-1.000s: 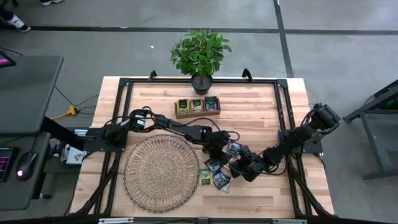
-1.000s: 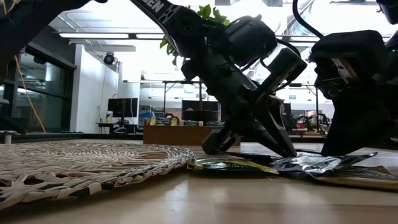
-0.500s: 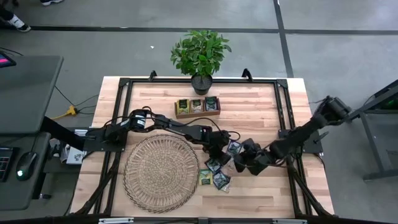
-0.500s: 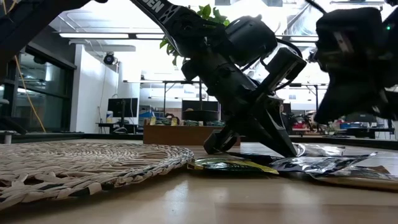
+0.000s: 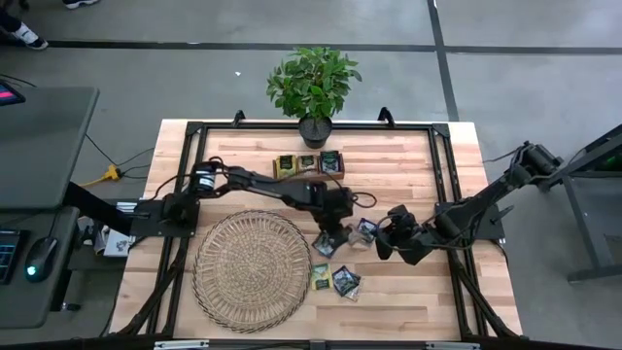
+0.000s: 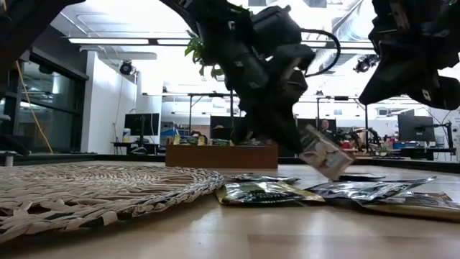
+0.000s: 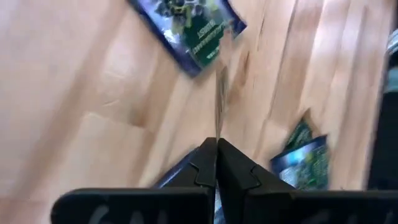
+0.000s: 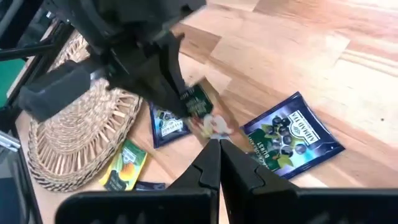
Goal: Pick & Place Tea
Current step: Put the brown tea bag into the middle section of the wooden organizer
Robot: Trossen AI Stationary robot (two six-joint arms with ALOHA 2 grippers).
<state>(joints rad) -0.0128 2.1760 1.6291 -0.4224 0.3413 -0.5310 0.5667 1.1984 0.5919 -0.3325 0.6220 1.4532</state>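
Observation:
Several tea sachets lie on the wooden table right of the round wicker mat (image 5: 251, 269): a navy one (image 5: 364, 230) (image 8: 292, 134), a yellow-green one (image 5: 321, 276) (image 8: 124, 162) and dark ones (image 5: 345, 281) (image 8: 166, 121). My left gripper (image 5: 328, 231) (image 7: 217, 146) hangs above them, shut on one dark green and pale sachet (image 6: 325, 152) (image 8: 202, 112). To the right of the pile, my right gripper (image 5: 387, 241) (image 8: 219, 146) is raised above the table and shut with nothing in it. My left gripper pinches the sachet's upper edge (image 6: 305, 135) between its two fingers, which slant down from the table's left. In the left wrist view the sachet shows edge-on (image 7: 217, 99) past the fingertips. It hangs tilted below the fingers, clear of the table and of the other sachets.
A small brown wooden tray (image 5: 308, 165) holding sachets stands at the far middle, with a potted plant (image 5: 313, 87) behind it. A black frame (image 5: 439, 165) runs round the table top. Bare wood lies between the tray and the pile.
My left gripper has risen from the pile and rolled, lifting one sachet clear of the table; the other sachets stay where they were. My right gripper has risen and drawn back toward the table's right edge, still shut.

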